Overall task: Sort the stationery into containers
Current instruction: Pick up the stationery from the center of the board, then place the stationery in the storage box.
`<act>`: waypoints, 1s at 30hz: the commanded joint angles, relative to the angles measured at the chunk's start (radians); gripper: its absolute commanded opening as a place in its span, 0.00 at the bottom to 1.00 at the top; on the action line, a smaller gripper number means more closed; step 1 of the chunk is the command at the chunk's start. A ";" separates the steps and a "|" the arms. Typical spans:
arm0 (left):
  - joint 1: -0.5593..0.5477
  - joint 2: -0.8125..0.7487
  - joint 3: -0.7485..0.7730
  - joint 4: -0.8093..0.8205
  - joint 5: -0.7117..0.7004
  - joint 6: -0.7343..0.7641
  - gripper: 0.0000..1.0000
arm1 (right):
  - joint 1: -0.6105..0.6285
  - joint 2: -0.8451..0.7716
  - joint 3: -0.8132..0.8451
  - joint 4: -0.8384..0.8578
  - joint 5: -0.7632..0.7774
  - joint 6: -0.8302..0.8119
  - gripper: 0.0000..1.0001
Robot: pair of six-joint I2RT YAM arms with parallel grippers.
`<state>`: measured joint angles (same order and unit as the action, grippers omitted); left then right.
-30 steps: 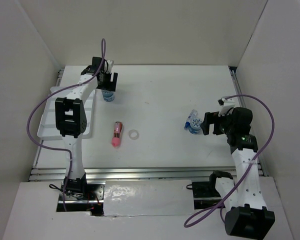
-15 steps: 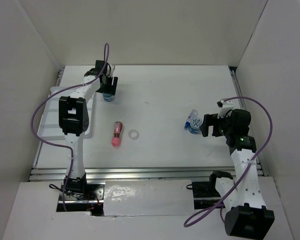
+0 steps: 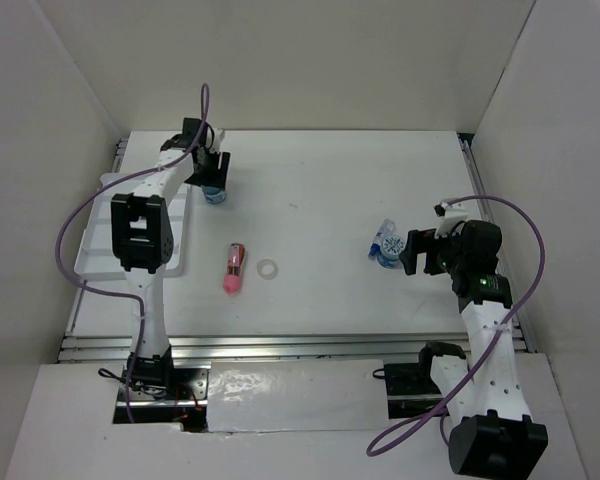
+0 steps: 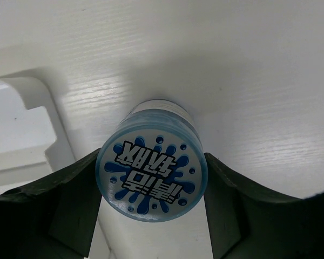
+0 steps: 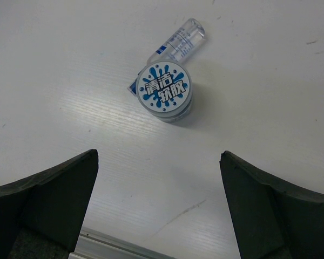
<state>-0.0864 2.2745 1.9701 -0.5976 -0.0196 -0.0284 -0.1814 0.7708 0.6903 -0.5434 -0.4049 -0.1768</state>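
My left gripper is shut on a round blue pot with a white patterned top, at the table's back left beside the white tray. In the left wrist view both fingers press the pot's sides, and the tray's corner lies just to its left. My right gripper is open and empty, just right of the second blue pot. The clear-blue tube lies against that pot; the right wrist view shows the pot and the tube ahead of the gripper. The pink cylinder and the white ring lie mid-table.
White walls enclose the table on three sides. A metal rail runs along the near edge, also visible in the right wrist view. A rail runs down the right side.
My left gripper with the blue pot has shifted slightly left near the tray's corner. The right arm has barely moved.
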 commanded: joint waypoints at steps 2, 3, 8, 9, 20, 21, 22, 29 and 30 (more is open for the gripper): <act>0.083 -0.173 0.081 -0.059 0.070 0.016 0.26 | -0.003 -0.021 -0.020 0.056 -0.006 -0.006 1.00; 0.146 -0.182 0.091 -0.077 0.081 0.016 0.25 | -0.003 -0.022 -0.021 0.056 -0.006 -0.006 1.00; 0.267 -0.228 0.119 -0.142 0.110 0.111 0.21 | -0.004 -0.019 -0.025 0.060 -0.011 -0.006 1.00; 0.310 -0.231 0.121 -0.148 0.116 0.116 0.21 | -0.003 -0.021 -0.025 0.060 -0.012 -0.006 1.00; 0.484 -0.083 0.231 -0.174 0.193 0.136 0.18 | -0.003 -0.019 -0.028 0.062 0.003 -0.003 1.00; 0.487 -0.066 0.239 -0.172 0.190 0.140 0.18 | -0.004 -0.024 -0.031 0.066 0.008 -0.003 1.00; 0.487 -0.058 0.242 -0.171 0.187 0.140 0.18 | -0.004 -0.024 -0.032 0.068 0.009 -0.004 1.00; 0.487 0.026 0.289 -0.169 0.165 0.139 0.18 | -0.004 -0.004 -0.032 0.069 0.006 -0.007 1.00; 0.485 0.037 0.291 -0.168 0.164 0.139 0.18 | -0.004 -0.004 -0.032 0.071 0.006 -0.007 1.00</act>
<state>0.3965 2.3070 2.1933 -0.7937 0.1291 0.1020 -0.1814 0.7647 0.6613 -0.5297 -0.4011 -0.1776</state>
